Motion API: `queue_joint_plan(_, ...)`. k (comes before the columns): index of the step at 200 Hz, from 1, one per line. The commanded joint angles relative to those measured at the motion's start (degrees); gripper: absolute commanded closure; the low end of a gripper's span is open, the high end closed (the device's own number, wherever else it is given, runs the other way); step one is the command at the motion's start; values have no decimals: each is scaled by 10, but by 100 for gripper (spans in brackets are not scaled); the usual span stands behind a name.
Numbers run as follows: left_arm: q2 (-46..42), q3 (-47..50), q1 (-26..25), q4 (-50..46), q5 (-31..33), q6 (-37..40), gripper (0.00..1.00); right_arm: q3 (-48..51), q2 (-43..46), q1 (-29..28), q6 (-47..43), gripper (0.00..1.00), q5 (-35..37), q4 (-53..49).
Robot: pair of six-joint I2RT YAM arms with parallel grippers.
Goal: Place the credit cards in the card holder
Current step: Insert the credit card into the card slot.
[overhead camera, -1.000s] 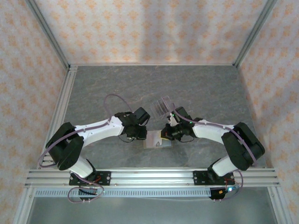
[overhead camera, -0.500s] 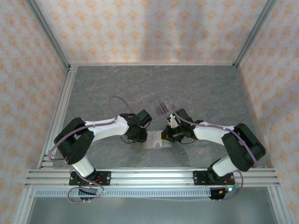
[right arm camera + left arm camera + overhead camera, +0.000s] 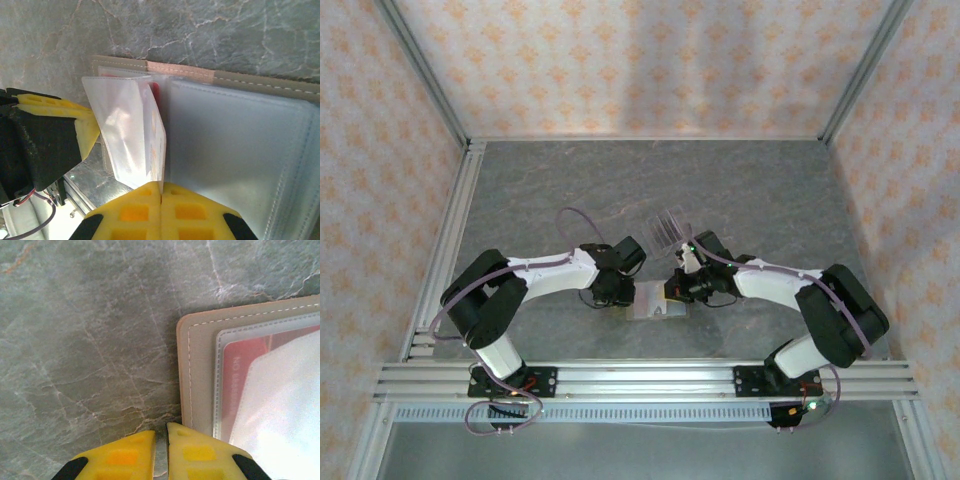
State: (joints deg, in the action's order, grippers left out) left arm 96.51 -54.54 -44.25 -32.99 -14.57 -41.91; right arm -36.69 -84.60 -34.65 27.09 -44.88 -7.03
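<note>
Under clear sleeve [image 3: 219, 385], red card [image 3: 248, 360] (lettering illegible)

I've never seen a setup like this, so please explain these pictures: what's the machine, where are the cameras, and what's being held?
Two white robot arms stand at a grey table. One picture looks down from above; two come from wrist cameras. Between the arms lies an open tan card holder with a red card inside. The right tool pinches one clear sleeve of it upright. The left tool, nearly closed, sits at its edge. A clear stand is behind.
</note>
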Motion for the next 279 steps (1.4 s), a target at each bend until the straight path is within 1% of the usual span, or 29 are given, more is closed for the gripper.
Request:
queue_joint_plan(1,12,7,0,-5,14,1,85,-17,2,2,-23,100,2,-38)
queue_joint_plan(37,13,11,0,-4,14,2,86,-26,8,5,-27,100,-2,-46)
queue_joint_plan(79,10,13,0,-2,15,-1,86,-29,-15,6,-41,100,-27,-47)
queue_joint_plan(127,8,12,0,-1,15,-2,86,-46,-11,13,-69,100,-19,-87)
queue_joint_plan(168,-29,-8,-1,-34,36,-1,86,-61,-17,13,-73,100,-18,-99)
queue_joint_plan(206,-54,-38,-4,-59,51,-2,86,-55,-26,13,-64,100,-30,-79)
queue_joint_plan(279,12,-103,-32,-58,39,7,86,-34,-22,13,-42,100,-47,-30)
